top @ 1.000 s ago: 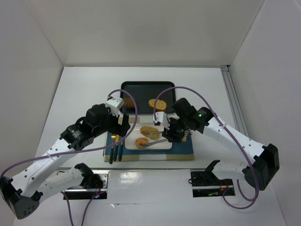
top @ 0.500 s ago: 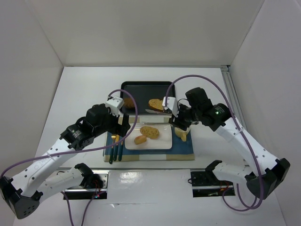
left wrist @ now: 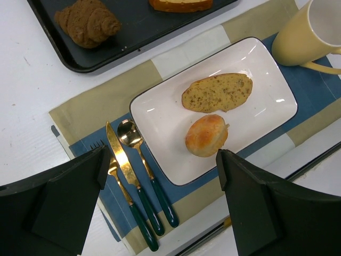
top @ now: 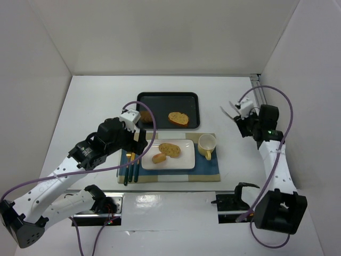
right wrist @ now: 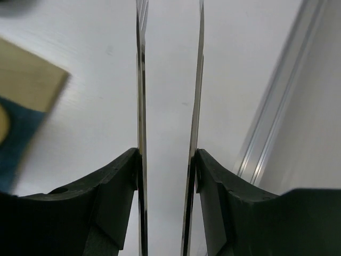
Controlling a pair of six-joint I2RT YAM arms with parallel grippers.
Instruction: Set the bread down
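A white plate (top: 181,161) on the placemat carries a seeded bread slice (top: 170,149) and a round roll (top: 159,158); both show in the left wrist view, the slice (left wrist: 217,92) and the roll (left wrist: 206,135). My left gripper (top: 139,143) is open and empty, hovering over the plate's (left wrist: 160,122) left end and the cutlery. My right gripper (top: 240,114) is far right of the mat, over bare table, shut on metal tongs (right wrist: 139,80). The tongs' blades stand apart with nothing between them.
A black tray (top: 160,101) behind the mat holds a toast slice (top: 178,118) and a brown pastry (top: 145,116). A yellow mug (top: 206,144) stands right of the plate. Gold and green cutlery (left wrist: 125,170) lies left of it. An aluminium rail (right wrist: 277,106) runs along the right edge.
My right arm has moved away from the plate and swung far right with the tongs. The bread slice and roll stay on the plate. The left arm has not moved.
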